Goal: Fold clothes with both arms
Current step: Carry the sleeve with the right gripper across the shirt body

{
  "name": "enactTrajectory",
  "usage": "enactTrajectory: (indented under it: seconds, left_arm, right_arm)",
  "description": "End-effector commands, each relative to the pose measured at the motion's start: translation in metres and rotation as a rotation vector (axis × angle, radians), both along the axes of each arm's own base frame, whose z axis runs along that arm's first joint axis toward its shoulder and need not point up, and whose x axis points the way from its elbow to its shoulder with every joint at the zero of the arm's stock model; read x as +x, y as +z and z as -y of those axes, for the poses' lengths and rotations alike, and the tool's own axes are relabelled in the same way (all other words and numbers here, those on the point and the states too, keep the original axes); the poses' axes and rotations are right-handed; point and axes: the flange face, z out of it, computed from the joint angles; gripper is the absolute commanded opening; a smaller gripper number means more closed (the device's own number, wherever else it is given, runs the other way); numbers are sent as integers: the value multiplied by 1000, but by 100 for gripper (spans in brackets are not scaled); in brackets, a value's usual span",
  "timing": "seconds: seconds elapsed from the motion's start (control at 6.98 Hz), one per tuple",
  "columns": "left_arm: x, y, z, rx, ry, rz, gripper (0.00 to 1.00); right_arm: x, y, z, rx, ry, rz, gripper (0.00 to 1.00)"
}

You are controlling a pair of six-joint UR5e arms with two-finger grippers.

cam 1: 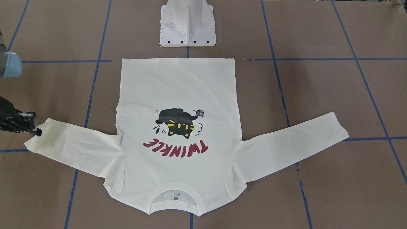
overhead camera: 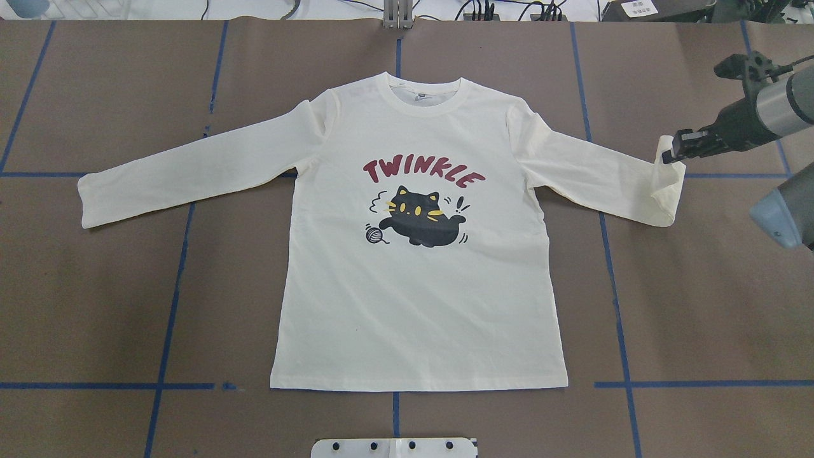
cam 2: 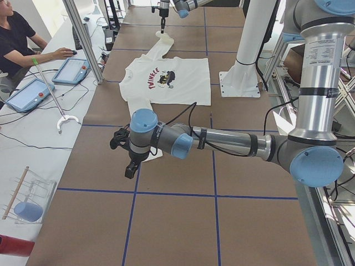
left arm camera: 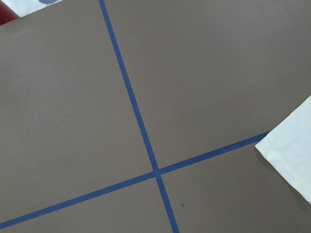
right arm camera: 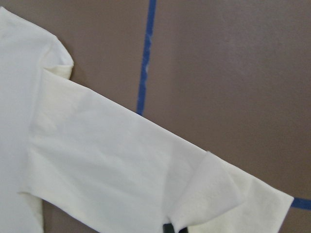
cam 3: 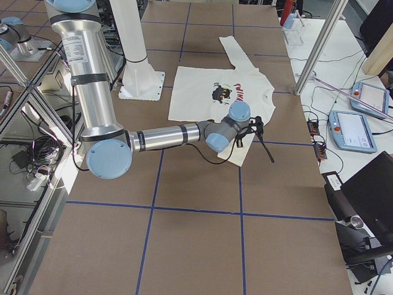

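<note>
**Markings.** Red lettering (overhead camera: 424,172) reading "TWINKLE" is legible across the chest of the cream T-shirt (overhead camera: 420,305), above a black cat print (overhead camera: 421,217) with a ball of yarn. A neck label (overhead camera: 421,97) sits inside the collar; its writing is too small to read.

**Position.** The T-shirt lies print side up at the middle of the bench (overhead camera: 95,305). Its hem faces the white pedestal (cam 1: 187,24) at the robot's edge and its collar faces the opposite edge. Both sleeves are spread outward.

**Right arm** (overhead camera: 772,108). The jaws are pinched narrow on the cuff (overhead camera: 668,184) of the sleeve toward the bench's right end. That cuff is raised and curled over, while the rest of the sleeve lies flat.

**Left arm** (cam 2: 227,141). It is held well above the bench, away from the other sleeve's end. Its jaws are wide open.

**Surface.** The bench has a brown covering marked into squares by blue tape lines (overhead camera: 172,299).

**Room.** A white side table runs along the operators' edge and carries two tablets (cam 2: 69,71). A person (cam 2: 16,33) is seated at it.
</note>
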Motion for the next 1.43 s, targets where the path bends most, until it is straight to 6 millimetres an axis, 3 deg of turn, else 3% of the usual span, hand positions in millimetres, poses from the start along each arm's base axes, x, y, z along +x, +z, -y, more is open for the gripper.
enactTrajectory:
  seconds: [0.0,0.14,0.29,0.43,0.57,0.72,1.0,1.15,1.29]
  left_arm:
    - [0,0,1,0,0,0,100]
    - [0,2,1,-3,-1,2,100]
    - [0,6,0,-11,0,3,100]
    - [0,10,0,-19,0,3,100]
    - [0,15,0,-24,0,3,100]
    - [0,19,1,-24,0,3,100]
    - [0,23,2,-20,-1,3,100]
    - [0,22,2,-19,0,1,100]
    - [0,23,2,-19,-1,3,100]
  right_arm:
    - [-73,-154,48,-92,34,134,0]
    - [-127,-233,52,-163,20,158,0]
    - [-190,-302,46,-113,15,157,0]
    - [-260,-350,11,-33,12,161,0]
    - [-310,-391,-30,24,3,184,0]
    - [-330,-397,-52,60,-25,233,0]
    - [-375,-386,-83,113,-27,280,0]
    - [-393,-378,-93,126,-34,291,92]
    - [-409,-379,-107,129,32,294,100]
